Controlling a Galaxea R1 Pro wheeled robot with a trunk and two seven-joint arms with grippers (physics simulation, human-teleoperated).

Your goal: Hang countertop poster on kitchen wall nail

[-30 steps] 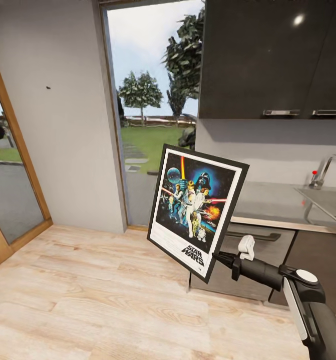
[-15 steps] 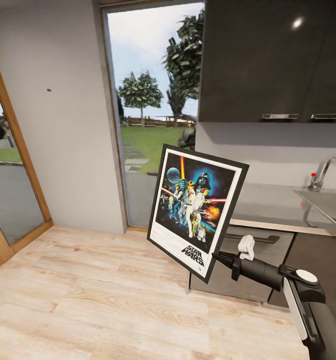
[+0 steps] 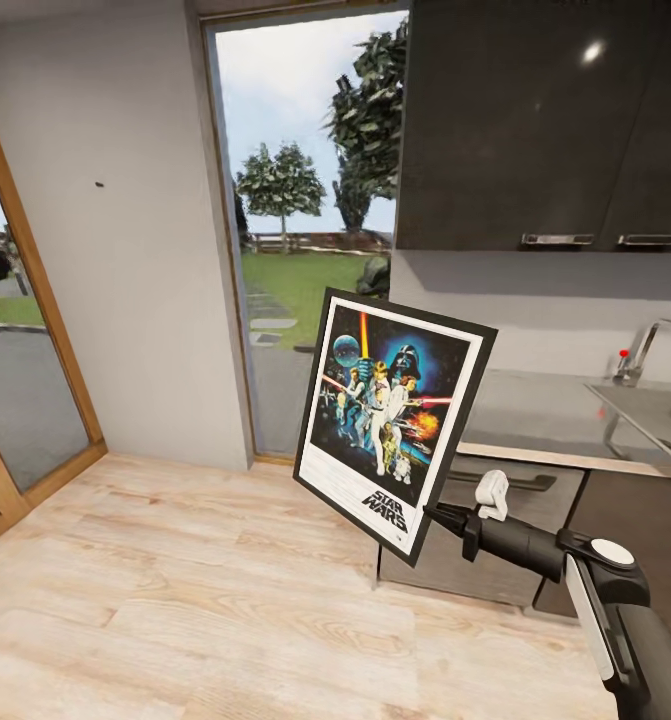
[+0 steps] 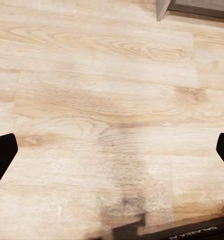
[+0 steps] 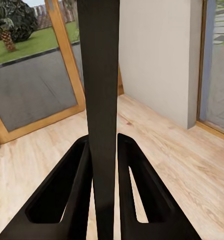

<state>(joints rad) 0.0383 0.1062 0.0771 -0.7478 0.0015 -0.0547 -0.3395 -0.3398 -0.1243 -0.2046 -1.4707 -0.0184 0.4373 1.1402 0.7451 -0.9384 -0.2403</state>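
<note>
In the head view, the poster [image 3: 395,423] stands at centre frame, tilted with its top leaning to the right, held off the floor. Black lettering at its lower edge reads "STAR WARS". The right gripper [image 3: 433,514] pinches the frame's lower right corner, its arm running in from the lower right of the frame. The wall nail [image 3: 99,184] is a dark speck on the pale wall in the upper left, well apart from the poster. The kitchen countertop [image 3: 545,420] runs along the right side behind the poster, with the sink [image 3: 647,408] and tap [image 3: 647,345] at the far right edge and dark upper cabinets [image 3: 545,120] above. Against the picture of half a second ago, the cabinets, tap and nail sit slightly lower in the frame, so the camera has shifted; poster and arm hold the same place.

In the left wrist view, the left gripper [image 4: 112,150] hangs spread wide over the wooden floor [image 4: 102,100], its dark fingertips [image 4: 2,155] at the two side edges. Partial, unreadable lettering shows at the bottom right.

In the right wrist view, the two fingers [image 5: 67,195] press together on the poster's black edge [image 5: 99,75], which rises up the middle of the frame.
</note>
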